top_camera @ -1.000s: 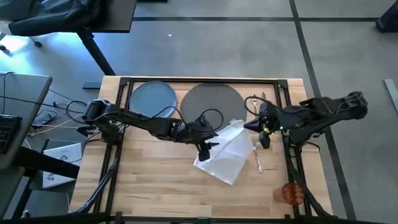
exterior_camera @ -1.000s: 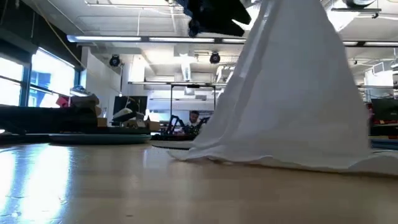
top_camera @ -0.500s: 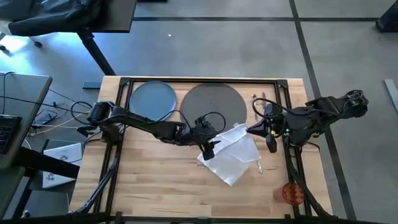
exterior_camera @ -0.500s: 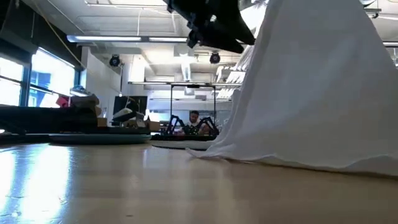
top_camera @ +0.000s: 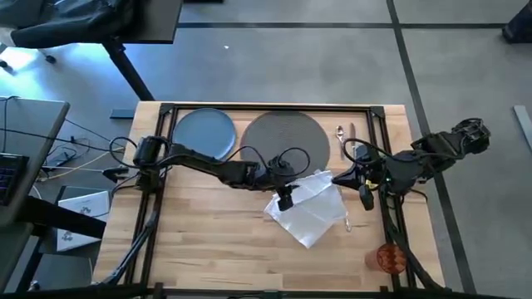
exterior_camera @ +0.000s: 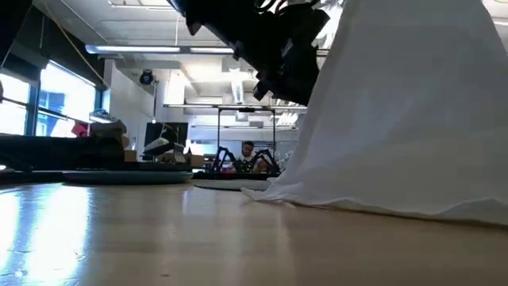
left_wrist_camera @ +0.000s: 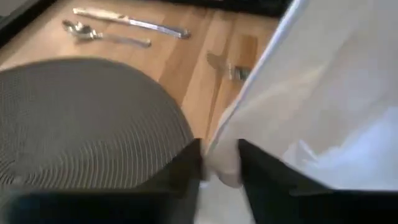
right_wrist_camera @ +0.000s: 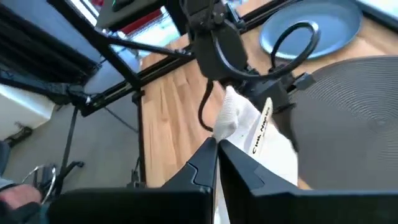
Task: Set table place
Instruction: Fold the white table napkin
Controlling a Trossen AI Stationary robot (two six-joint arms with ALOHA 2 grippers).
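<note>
The white napkin (top_camera: 309,209) stands raised like a tent between my two grippers, its lower edge (exterior_camera: 373,208) on the table (top_camera: 208,241). My left gripper (top_camera: 285,199) is shut on its left part, and my right gripper (top_camera: 335,177) is shut on its far right part. The dark woven mat (top_camera: 284,139) and the blue plate (top_camera: 204,133) lie at the far side. Spoon (left_wrist_camera: 102,36) and knife (left_wrist_camera: 130,22) lie right of the mat. The fork (left_wrist_camera: 227,67) is partly hidden by the napkin. The orange cup (top_camera: 389,257) stands near right. My left gripper pinches a bunched fold of the napkin (left_wrist_camera: 221,167) between its two fingers, coming from the table's left and slanting down. The cloth rises to the fingers and spreads down to the table. My right gripper pinches a gathered part of the napkin (right_wrist_camera: 219,180) between its fingers, coming from the table's right. That end is lifted; the cloth beyond it bunches toward the left gripper.
Black frame rails (top_camera: 158,158) run along the table's left, far and right edges. Bare wood lies in the near left part of the table. A grey desk (top_camera: 25,133) and cables stand off to the left.
My left gripper has gone toward the table's right edge and a little down, still shut on the napkin. The napkin has slid right with it and bunched narrower between the grippers, its lower edge staying on the table. It now covers more of the fork.
</note>
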